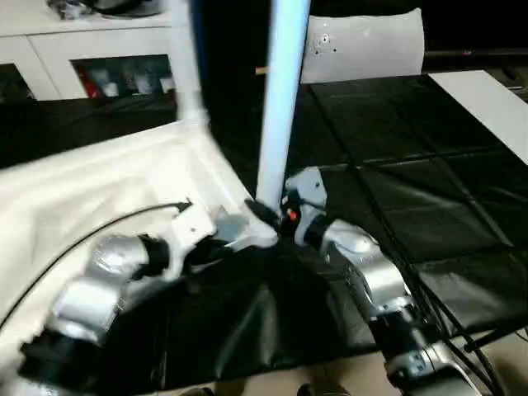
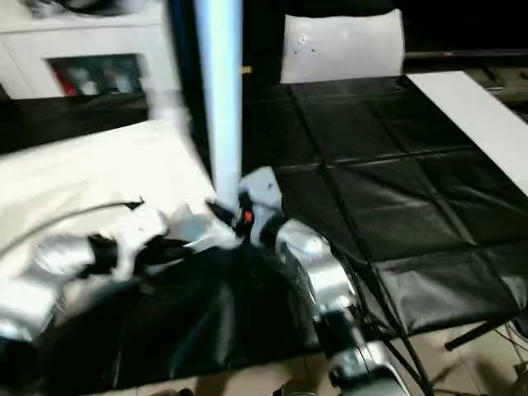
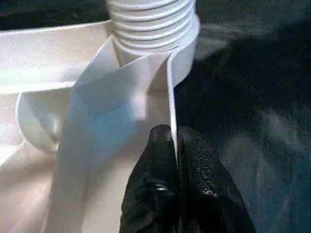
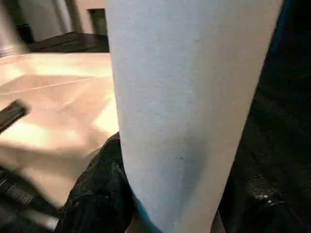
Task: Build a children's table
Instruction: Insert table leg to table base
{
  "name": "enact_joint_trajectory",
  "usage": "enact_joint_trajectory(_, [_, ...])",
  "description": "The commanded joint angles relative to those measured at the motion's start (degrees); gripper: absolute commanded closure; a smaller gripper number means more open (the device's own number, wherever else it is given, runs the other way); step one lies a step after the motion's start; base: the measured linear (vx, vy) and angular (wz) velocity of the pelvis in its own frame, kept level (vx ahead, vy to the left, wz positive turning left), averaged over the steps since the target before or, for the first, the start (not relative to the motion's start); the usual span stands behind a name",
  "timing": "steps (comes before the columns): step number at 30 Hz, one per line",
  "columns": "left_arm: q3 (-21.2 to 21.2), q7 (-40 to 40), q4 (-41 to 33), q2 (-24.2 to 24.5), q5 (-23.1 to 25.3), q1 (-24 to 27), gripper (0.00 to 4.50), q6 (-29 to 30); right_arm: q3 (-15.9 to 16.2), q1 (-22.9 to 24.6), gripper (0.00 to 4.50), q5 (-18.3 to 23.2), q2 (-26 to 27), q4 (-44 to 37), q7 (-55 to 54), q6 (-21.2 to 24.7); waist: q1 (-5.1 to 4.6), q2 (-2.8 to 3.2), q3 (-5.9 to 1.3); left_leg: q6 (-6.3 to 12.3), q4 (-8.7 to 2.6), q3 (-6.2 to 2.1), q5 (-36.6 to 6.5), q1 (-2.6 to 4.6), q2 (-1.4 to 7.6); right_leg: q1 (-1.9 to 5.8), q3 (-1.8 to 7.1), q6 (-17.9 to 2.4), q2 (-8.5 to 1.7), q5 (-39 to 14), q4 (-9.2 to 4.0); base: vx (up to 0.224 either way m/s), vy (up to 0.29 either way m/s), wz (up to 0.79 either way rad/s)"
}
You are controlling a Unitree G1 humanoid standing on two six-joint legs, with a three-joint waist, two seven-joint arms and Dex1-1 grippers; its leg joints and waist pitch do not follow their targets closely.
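Observation:
The white tabletop (image 1: 91,190) lies upside down on the left, its rim up. A white leg (image 1: 280,107) stands upright in the near corner socket. My right gripper (image 1: 268,210) is shut on the leg's lower end, and black fingers (image 4: 99,194) press its sides in the right wrist view. A second leg (image 1: 186,66) stands at the far corner. My left gripper (image 3: 172,141) is shut on the tabletop's thin rim (image 3: 171,82), just below the ribbed socket collar (image 3: 153,24). It reaches in from the left, beside the held leg.
Black matting (image 1: 396,165) covers the work table on the right. A white cabinet with glass doors (image 1: 99,58) stands at the back left, a white panel (image 1: 363,45) at the back centre, a flat white board (image 1: 487,103) at the far right. A black cable (image 1: 107,227) crosses the tabletop.

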Motion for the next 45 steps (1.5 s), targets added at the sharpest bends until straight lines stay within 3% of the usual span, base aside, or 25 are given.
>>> enact_joint_trajectory(1, [-6.85, -3.44, -5.27, -2.06, -1.17, 1.47, 4.5, 0.55, -0.96, 1.03, 2.59, -2.23, 0.2, 7.75, -5.44, 3.6, 0.71, 0.83, -2.18, 1.1, -3.63, -0.54, -13.49, 0.0, 2.15, 2.06, 1.8, -12.82, -2.75, -2.77, -4.35, 0.056, -0.036, 0.0])
enact_joint_trajectory(2, [-7.38, -0.25, -5.68, -4.65, 0.79, 0.95, 4.5, 2.79, -1.42, 0.46, 2.59, -1.68, 0.87, 8.35, -6.19, 3.86, 0.92, 0.22, -2.28, 1.7, -3.4, -0.2, -11.55, 0.15, 2.22, 2.15, 1.88, -13.38, -2.58, -1.01, -4.2, 0.056, -0.036, 0.0])
enact_joint_trajectory(3, [-7.38, -0.25, -5.68, -4.65, 0.79, 0.95, 4.5, 2.79, -1.42, 0.46, 2.59, -1.68, 0.87, 8.35, -6.19, 3.86, 0.92, 0.22, -2.28, 1.7, -3.4, -0.2, -11.55, 0.15, 2.22, 2.15, 1.88, -13.38, -2.58, -1.01, -4.2, 0.0, 0.0, 0.0])
enact_joint_trajectory(5, [-8.36, 3.04, -5.77, -4.71, 3.03, -0.29, 4.5, 5.17, -1.01, 0.61, 2.59, -1.82, 1.46, 8.73, -5.79, 3.83, 2.41, 0.72, -2.06, 1.03, -3.3, 0.0, -11.97, 0.65, 2.41, 1.79, 1.92, -13.08, -2.29, -1.54, -4.27, 0.0, 0.0, 0.0])
enact_joint_trajectory(7, [-8.45, 3.56, -5.77, -4.41, 3.14, -0.63, 4.5, 6.13, -0.68, 0.92, 2.59, -2.09, 1.61, 8.72, -5.39, 3.59, 3.05, 0.49, -2.03, -0.3, -3.54, -0.04, -12.97, 0.79, 2.4, 1.84, 1.9, -11.65, -2.05, -3.44, -4.28, 0.0, 0.0, 0.0])
enact_joint_trajectory(10, [-8.19, 4.56, -5.44, -3.52, 5.1, -0.96, 4.5, 8.82, 0.28, 1.56, 2.59, -2.75, 2.1, 8.99, -5.15, 2.59, 3.0, 0.83, -2.01, -1.88, -3.73, -0.25, -14.62, 0.89, 2.34, 1.8, 1.91, -10.37, -1.99, -4.94, -4.29, 0.0, 0.0, 0.0])
enact_joint_trajectory(15, [-6.7, 5.57, -5.64, -3.94, 5.36, -1.13, 4.5, 9.57, -0.38, 1.82, 2.59, -2.14, 2.76, 8.2, -5.49, 1.45, 3.0, 0.75, -2.06, -2.28, -3.69, -0.25, -15.03, 0.93, 2.23, 1.83, 1.93, -10.01, -1.98, -4.86, -4.4, 0.0, 0.0, 0.0])
enact_joint_trajectory(17, [-6.67, 5.42, -5.36, -3.57, 5.34, -1.28, 4.5, 8.45, -0.68, 1.92, 2.59, -1.74, 2.75, 7.62, -5.12, 0.59, 3.04, 0.73, -2.1, -2.19, -3.63, -0.25, -14.77, 0.88, 2.21, 1.84, 1.93, -9.98, -1.97, -4.21, -4.38, 0.0, 0.0, 0.0])
enact_joint_trajectory(19, [-7.2, 3.32, -4.51, -1.47, 4.85, -1.42, 4.5, 2.29, -2.84, 2.41, 2.59, 0.49, 2.87, 5.14, -4.07, -2.02, 3.13, 0.66, -2.24, -1.8, -3.55, -0.29, -14.11, 0.78, 2.19, 1.97, 1.94, -9.8, -1.98, -3.17, -4.27, 0.0, 0.0, 0.0])
enact_joint_trajectory(22, [-7.38, -0.42, -3.06, 1.21, 4.14, -1.78, 4.5, -5.66, -6.62, 3.11, 2.59, 5.27, 2.81, 0.71, -1.56, -3.2, 3.26, 0.79, -2.63, -0.93, -3.17, -0.27, -10.33, 0.75, 2.06, 2.24, 1.79, -10.46, -1.7, 4.55, -3.56, 0.0, 0.0, 0.0])
enact_joint_trajectory(23, [-6.82, -2.24, -2.28, 1.83, 3.09, -1.85, 4.5, -7.69, -7.63, 3.5, 2.59, 7.06, 2.59, -1.24, -0.42, -2.67, 3.44, 0.44, -2.65, 0.1, -2.97, -0.22, -9.07, 0.61, 1.94, 2.45, 1.83, -10.55, -1.69, 6.89, -3.43, 0.0, 0.0, 0.0])
enact_joint_trajectory(24, [-5.6, -4.78, -0.64, 2.71, 1.5, -2.18, 4.5, -11.28, -8.79, 4.51, 2.59, 10.45, 2.14, -5.05, 2.2, -1.08, 3.49, 0.7, -2.86, 0.43, -2.88, -0.2, -7.91, 0.69, 2.06, 2.47, 1.76, -10.91, -1.69, 9.09, -3.12, 0.0, 0.0, 0.0])
enact_joint_trajectory(27, [-4.88, -6.1, 1.26, 3.7, 1.0, -2.73, 4.5, -14.08, -9.16, 5.61, 2.59, 13.08, 1.55, -8.45, 4.3, 0.75, 3.89, 0.61, -2.96, 1.48, -2.55, -0.13, -5.09, 0.64, 1.92, 2.62, 1.62, -11.11, -1.48, 13.37, -2.74, 0.0, 0.0, 0.0])
enact_joint_trajectory(31, [-2.65, -6.83, 4.43, 5.02, -0.69, -3.67, 4.5, -17.19, -8.93, 8.12, 2.59, 16.42, -0.47, -14.9, 7.33, 4.21, 4.27, 0.75, -2.57, 0.96, -2.77, -0.1, -7.53, 0.66, 2.09, 2.34, 1.59, -10.68, -1.8, 8.02, -2.95, 0.0, 0.0, 0.0])
enact_joint_trajectory(32, [-0.74, -7.75, 3.9, 4.28, -3.47, -3.67, 4.5, -15.7, -8.76, 8.83, 2.59, 16.8, -1.05, -16.23, 7.63, 4.79, 4.31, 1.29, -2.74, 0.32, -2.76, -0.2, -8.1, 0.8, 2.23, 2.31, 1.58, -10.76, -1.91, 6.54, -2.89, 0.0, 0.0, 0.0])
enact_joint_trajectory(33, [0.72, -9.15, 3.05, 3.9, -6.35, -3.56, 4.05, -13.93, -8.77, 9.39, 2.59, 17.04, -1.47, -17.24, 7.7, 5.3, 4.26, 0.98, -2.74, -0.33, -2.71, -0.07, -7.79, 0.79, 2.18, 2.26, 1.62, -11.36, -1.87, 6.39, -2.87, 0.0, 0.0, 0.0])
enact_joint_trajectory(35, [2.34, -10.21, 1.54, 3.49, -9.26, -3.36, 3.94, -12.93, -8.6, 9.95, 2.59, 16.53, -2.13, -18.13, 7.66, 5.31, 4.28, 0.96, -2.75, -0.52, -2.66, -0.05, -7.2, 0.65, 2.08, 2.31, 1.61, -11.76, -1.86, 6.96, -2.77, 0.0, 0.0, 0.0])
enact_joint_trajectory(37, [7.32, -9.93, -0.83, 1.28, -16.16, -3.83, 3.88, -8.69, -9.2, 10.85, 2.59, 17.08, -2.52, -20.43, 6.78, 6.9, 4.34, 0.82, -2.76, -0.64, -2.47, 0.1, -7.08, 0.6, 2.07, 2.37, 1.65, -13.44, -1.92, 8.03, -2.61, 0.0, 0.0, 0.0])
enact_joint_trajectory(41, [11.36, -6.19, -0.74, -0.53, -21.29, -6.58, 3.54, -4.82, -9.48, 11.67, 2.59, 17.69, -2.7, -23.56, 5.31, 8.23, 4.35, 0.51, -2.62, 0.06, -2.38, 0.14, -7.79, 0.49, 1.88, 2.47, 1.65, -12.46, -1.88, 4.66, -2.86, 0.0, 0.0, 0.0])
enact_joint_trajectory(43, [13.08, 0.61, 2.42, -2.01, -17.89, -10.6, 3.52, -3.36, -8.75, 12.22, 2.59, 17.51, -2.89, -25.0, 5.01, 8.83, 4.24, 0.64, -2.58, -0.19, -2.36, 0.07, -8.18, 0.5, 1.95, 2.48, 1.63, -11.56, -1.78, 3.09, -2.93, 0.0, 0.0, 0.0])
enact_joint_trajectory(45, [13.63, 3.12, 3.7, -2.57, -16.36, -12.14, 3.18, -2.94, -8.39, 12.42, 2.59, 17.33, -3.04, -25.46, 4.99, 9.01, 4.17, 0.6, -2.69, -0.24, -2.25, 0.0, -7.46, 0.48, 1.86, 2.6, 1.61, -10.94, -1.79, 3.18, -3.01, 0.0, 0.0, 0.0])
